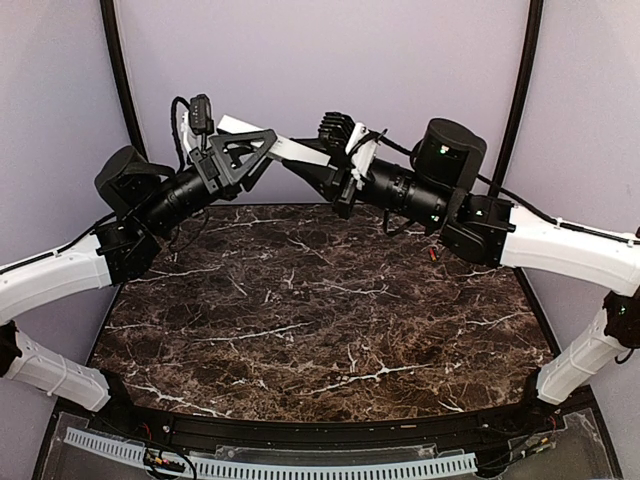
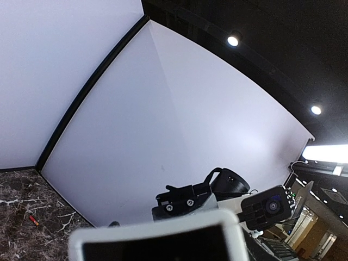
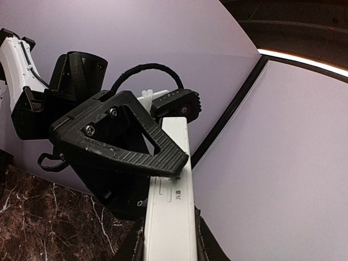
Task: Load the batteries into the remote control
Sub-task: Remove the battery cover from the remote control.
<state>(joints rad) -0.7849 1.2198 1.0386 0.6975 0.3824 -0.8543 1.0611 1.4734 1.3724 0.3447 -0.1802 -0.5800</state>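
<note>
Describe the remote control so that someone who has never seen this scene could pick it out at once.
Start at the dark marble table and look above its far edge, where the left gripper and right gripper meet in mid-air. The remote control is the slim white bar bridging them, long and straight, unlike the bulky black grippers at its ends.

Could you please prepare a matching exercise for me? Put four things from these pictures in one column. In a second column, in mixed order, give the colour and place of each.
Column A
1. remote control
2. battery
3. table
4. back wall

Column B
a. red, lying on the table
b. pale lilac, plain
c. white, held up in the air
d. dark brown with white veins

Pairs: 1-c, 2-a, 3-d, 4-b
</note>
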